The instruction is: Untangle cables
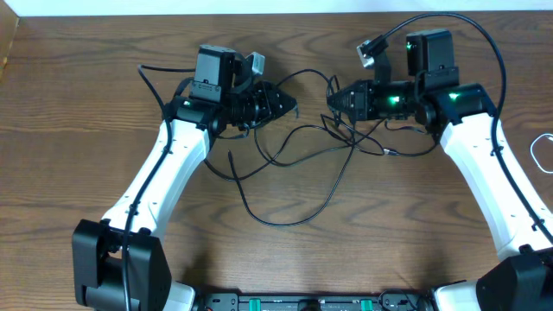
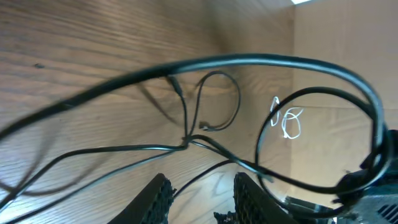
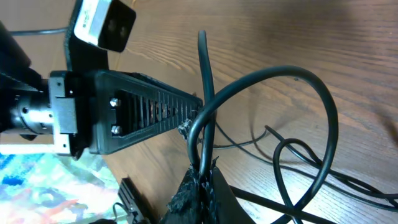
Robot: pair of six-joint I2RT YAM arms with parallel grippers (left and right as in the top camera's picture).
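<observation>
A tangle of thin black cables [image 1: 321,145] lies on the wooden table between the two arms, with a long loop trailing toward the front [image 1: 276,214]. My left gripper [image 1: 291,106] points right at the tangle. In the left wrist view its jaws [image 2: 202,198] stand apart, and one thin black cable [image 2: 208,173] runs through the gap without being pinched. My right gripper [image 1: 332,99] faces it from the right. It is shut [image 3: 203,177] on a black cable [image 3: 207,118] that rises from its tips in two strands. A white cable [image 1: 543,154] lies apart at the right edge.
The two gripper tips are a short gap apart over the table's back half. The left arm's finger and wrist camera [image 3: 102,22] fill the upper left of the right wrist view. The black cable [image 2: 249,62] held by the right gripper arcs across the left wrist view.
</observation>
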